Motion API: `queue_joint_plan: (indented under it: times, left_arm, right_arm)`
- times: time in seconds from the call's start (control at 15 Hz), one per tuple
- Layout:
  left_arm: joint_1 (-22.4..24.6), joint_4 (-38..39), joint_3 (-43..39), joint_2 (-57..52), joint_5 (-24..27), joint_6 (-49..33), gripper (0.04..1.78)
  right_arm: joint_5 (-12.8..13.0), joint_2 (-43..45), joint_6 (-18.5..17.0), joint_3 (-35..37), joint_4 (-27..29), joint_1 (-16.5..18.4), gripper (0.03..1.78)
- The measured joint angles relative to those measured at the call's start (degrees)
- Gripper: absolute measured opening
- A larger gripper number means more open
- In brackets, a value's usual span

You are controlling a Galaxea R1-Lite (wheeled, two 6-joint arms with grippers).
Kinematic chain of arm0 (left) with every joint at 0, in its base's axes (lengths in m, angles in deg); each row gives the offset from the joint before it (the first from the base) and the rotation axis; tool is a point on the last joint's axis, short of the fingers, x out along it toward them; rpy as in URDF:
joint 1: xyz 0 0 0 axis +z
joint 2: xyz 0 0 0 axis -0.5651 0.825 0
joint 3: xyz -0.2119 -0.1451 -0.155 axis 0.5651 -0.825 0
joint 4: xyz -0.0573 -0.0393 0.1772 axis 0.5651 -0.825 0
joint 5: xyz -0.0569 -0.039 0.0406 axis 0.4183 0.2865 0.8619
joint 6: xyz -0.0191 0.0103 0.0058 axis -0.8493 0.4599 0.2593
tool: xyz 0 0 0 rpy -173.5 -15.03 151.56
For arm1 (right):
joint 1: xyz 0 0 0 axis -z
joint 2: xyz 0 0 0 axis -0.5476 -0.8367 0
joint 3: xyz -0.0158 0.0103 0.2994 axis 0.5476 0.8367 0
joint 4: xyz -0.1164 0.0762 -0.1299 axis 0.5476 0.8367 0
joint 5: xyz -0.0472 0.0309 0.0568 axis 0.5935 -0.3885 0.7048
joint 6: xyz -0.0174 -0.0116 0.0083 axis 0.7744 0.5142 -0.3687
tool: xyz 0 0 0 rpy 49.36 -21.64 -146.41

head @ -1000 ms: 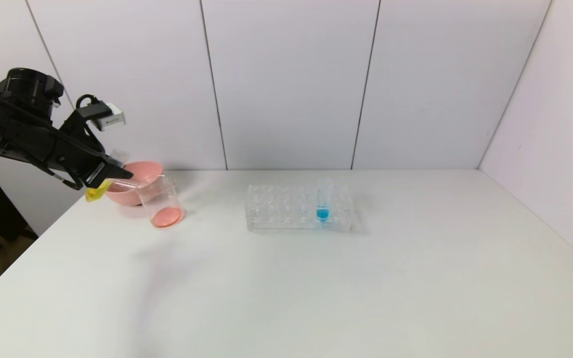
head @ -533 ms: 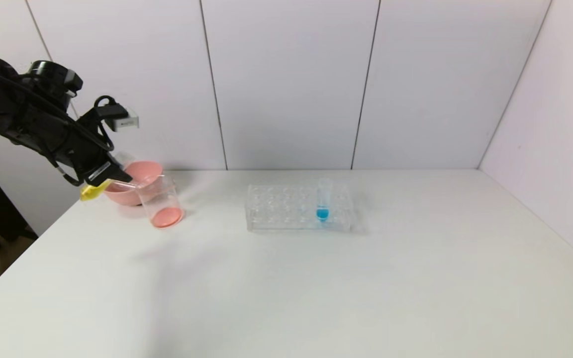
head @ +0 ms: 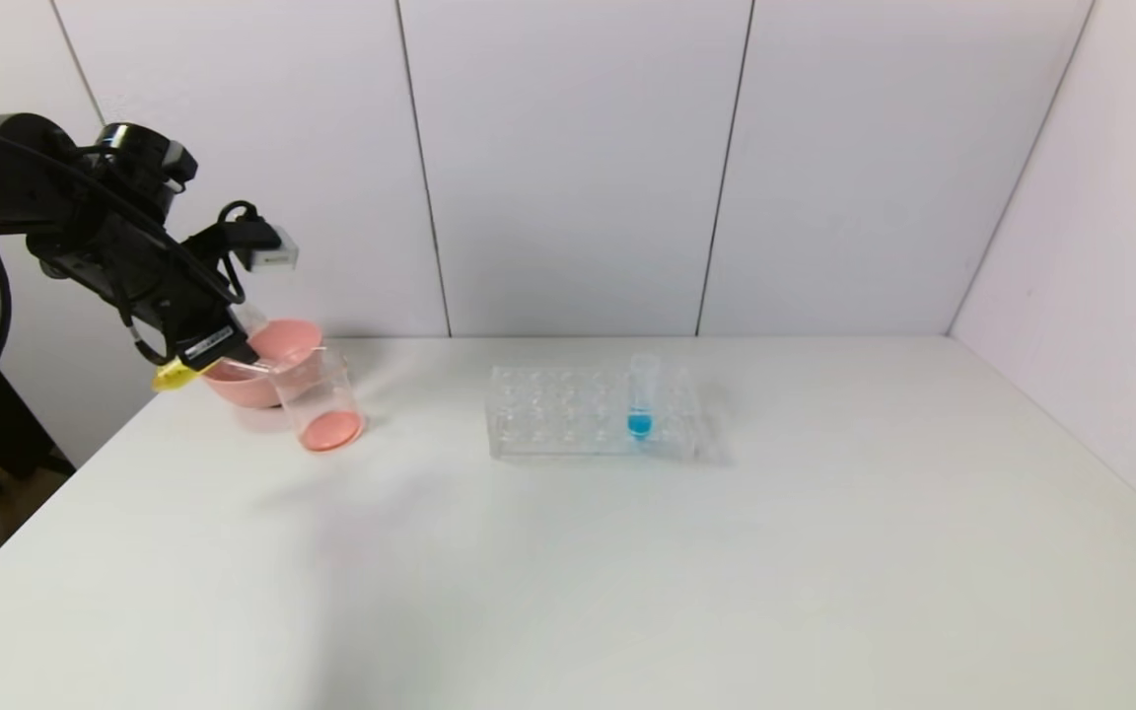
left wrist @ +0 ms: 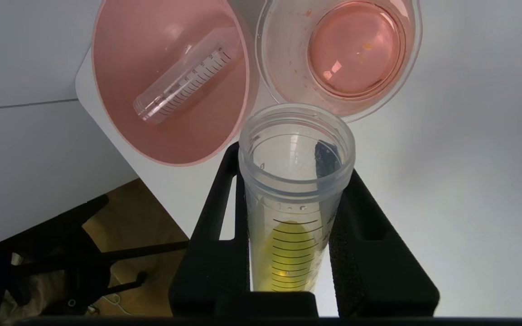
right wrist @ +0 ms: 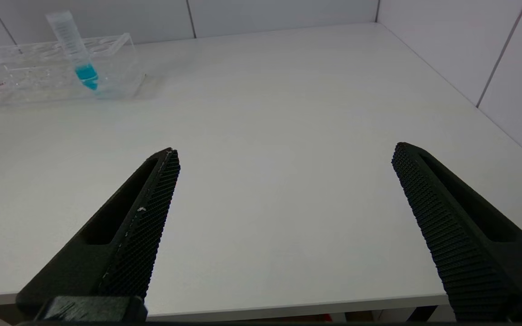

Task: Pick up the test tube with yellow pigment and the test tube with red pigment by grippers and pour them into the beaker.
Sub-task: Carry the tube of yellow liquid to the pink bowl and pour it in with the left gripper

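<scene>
Yellow tube: the test tube with yellow pigment (left wrist: 295, 199) lies tilted near level, mouth toward the beaker's rim; the yellow liquid sits low in the rounded end.
Left gripper (head: 205, 347): fingers clamped on the tube's sides, held at the table's far-left corner, just above and beside the beaker.
Beaker (head: 319, 399): stands on the table, touching or just beside the pink bowl (head: 277, 340), with pinkish-red liquid in its bottom.
Red tube: an emptied graduated tube (left wrist: 184, 74) lies in the pink bowl; looks to me like the red pour is done.
Doing it well: I'd bring the mouth fully over the beaker opening before tipping further, then roll the wrist slowly so the yellow runs inside the rim and not into the bowl.
Right gripper (right wrist: 283, 217): fingers spread wide, idle low over the table's near edge.
Rack (head: 593, 412): mid-table, with the blue tube (head: 640, 396) upright.
</scene>
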Motion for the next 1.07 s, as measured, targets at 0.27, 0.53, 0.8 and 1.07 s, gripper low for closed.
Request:
queue_joint_plan:
  times: [0.27, 0.53, 0.8, 1.07]
  left_arm:
    - [-1.71, -0.57, 0.27, 0.22, -5.63, 4.06, 0.50]
    - [-4.07, -1.71, 0.30, 0.26, -12.50, 5.00, 0.50]
    - [-6.44, -2.73, 0.27, 0.55, -20.22, 5.40, 0.50]
    - [-7.78, -3.25, 0.27, 1.57, -24.02, 5.40, 0.50]
  right_arm:
    - [-0.02, 0.00, 0.02, 0.00, -0.02, 0.00, 1.71]
    - [0.00, 0.00, 0.00, 0.00, -0.02, 0.00, 1.71]
    - [0.00, 0.00, 0.00, 0.00, -0.02, 0.00, 1.71]
    - [0.00, 0.00, 0.00, 0.00, -0.02, 0.00, 1.71]
